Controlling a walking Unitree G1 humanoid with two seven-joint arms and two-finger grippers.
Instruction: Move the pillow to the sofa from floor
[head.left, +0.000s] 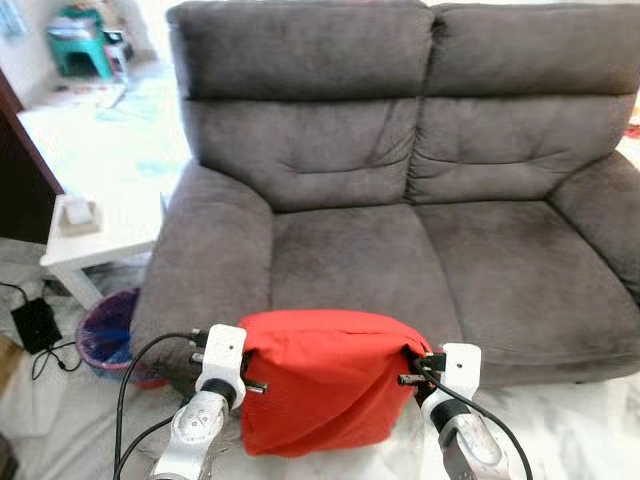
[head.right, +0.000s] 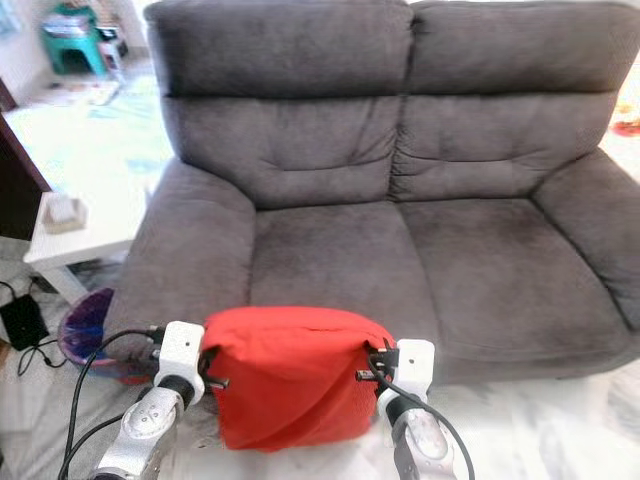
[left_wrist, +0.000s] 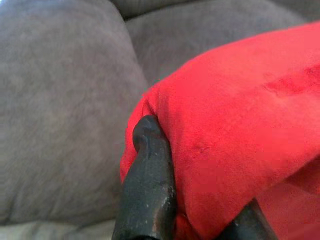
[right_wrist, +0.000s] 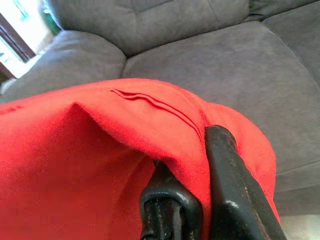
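1. Both grippers, left gripper (head.left: 238, 372) and right gripper (head.left: 420, 372), pinch the red pillow (head.left: 325, 380), held up before the sofa (head.left: 400, 240) front edge.
2. Advice: lift evenly, clearing the seat lip.
3. Bare seat cushions offer landing room; side table (head.left: 100, 235) and bin (head.left: 108, 330) stand left.

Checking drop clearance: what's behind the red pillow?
Behind the red fabric pillow, held between the left end effector and right end effector, lies the dark grey upholstered sofa, left seat cushion bare. The pillow hides the sofa's front edge and the floor below.
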